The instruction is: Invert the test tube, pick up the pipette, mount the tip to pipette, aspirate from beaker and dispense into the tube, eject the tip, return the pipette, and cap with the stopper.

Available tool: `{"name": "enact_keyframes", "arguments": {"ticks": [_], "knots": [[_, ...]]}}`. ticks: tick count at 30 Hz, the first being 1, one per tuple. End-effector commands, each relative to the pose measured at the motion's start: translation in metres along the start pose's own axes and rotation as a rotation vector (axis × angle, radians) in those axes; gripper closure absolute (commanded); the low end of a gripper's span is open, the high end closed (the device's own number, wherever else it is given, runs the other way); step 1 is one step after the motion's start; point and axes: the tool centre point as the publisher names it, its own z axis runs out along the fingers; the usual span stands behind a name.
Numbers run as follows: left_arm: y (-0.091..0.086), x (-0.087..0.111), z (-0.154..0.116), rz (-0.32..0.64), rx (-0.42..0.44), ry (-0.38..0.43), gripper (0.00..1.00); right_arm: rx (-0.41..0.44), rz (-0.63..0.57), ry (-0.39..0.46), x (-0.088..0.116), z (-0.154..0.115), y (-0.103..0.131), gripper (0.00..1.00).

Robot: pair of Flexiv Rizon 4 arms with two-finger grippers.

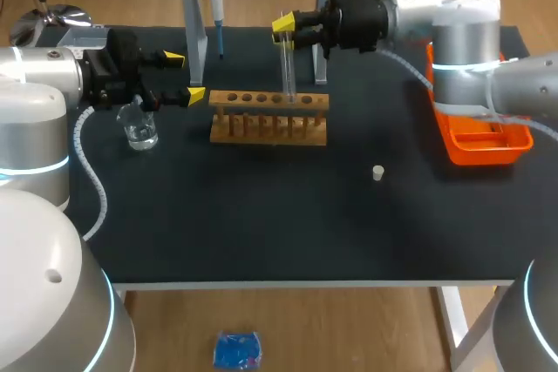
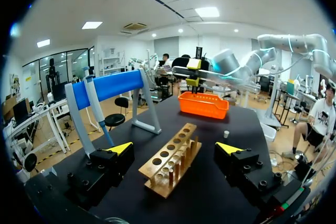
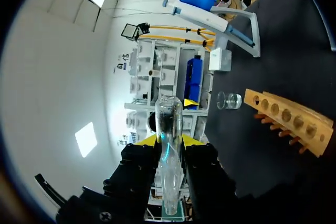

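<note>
Now, right hand [image 1: 283,28] clamped on the test tube [image 1: 287,67], held over the wooden rack [image 1: 268,115] by the bench's far edge. The tube looks level, not upright, its long axis running far edge to near edge, crosswise to the fingers. I'd say it needs a wrist roll before any hole. Left hand [image 1: 185,77] gapes empty by the beaker [image 1: 139,131].

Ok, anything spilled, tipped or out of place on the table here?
Nothing stands out. The right gripper holds the test tube level at the rack; the beaker stands upright, with no spill visible on the table.
</note>
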Motion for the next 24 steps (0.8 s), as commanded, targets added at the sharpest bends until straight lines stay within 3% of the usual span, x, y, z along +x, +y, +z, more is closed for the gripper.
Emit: {"name": "enact_keyframes", "arguments": {"ticks": [1,24], "knots": [[0.0004,-0.0004,0.0005,0.001,0.0,0.0,0.0,-0.023,0.028,0.016,-0.0014,-0.0009,-0.0085,1.0],[0.0004,-0.0004,0.0005,0.001,0.0,0.0,0.0,0.005,0.043,0.036,-0.0051,0.0054,-0.0178,1.0]]}}
